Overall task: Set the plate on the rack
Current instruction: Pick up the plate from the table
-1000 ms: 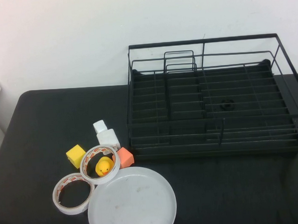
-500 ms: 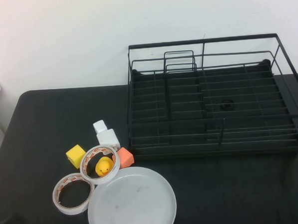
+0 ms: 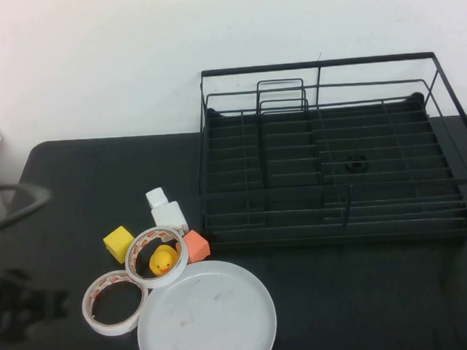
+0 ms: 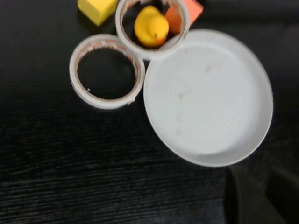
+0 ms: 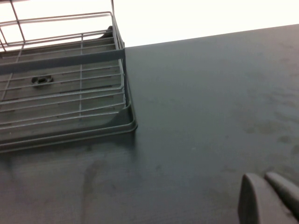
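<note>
Plate (image 3: 206, 314) flat on the black tabletop (image 3: 77, 175), near edge, just in front of the rack (image 3: 334, 150) at far right. A tape roll (image 3: 113, 302) touches its left rim; a second roll (image 3: 156, 256) rings a yellow duck (image 3: 164, 259).

My left end effector (image 4: 254, 196) hovers high above the table, left of the tape rolls, holding nothing; fingers look close together. My right end effector (image 5: 268, 193) is well above bare tabletop beside the rack, fingers together, holding nothing.

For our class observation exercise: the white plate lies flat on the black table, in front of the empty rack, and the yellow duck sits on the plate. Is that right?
Not quite. The high view shows the yellow duck inside a tape ring beside the plate, not on it. The plate does lie flat on the table, in front of the empty rack. Neither claw touches anything.
</note>
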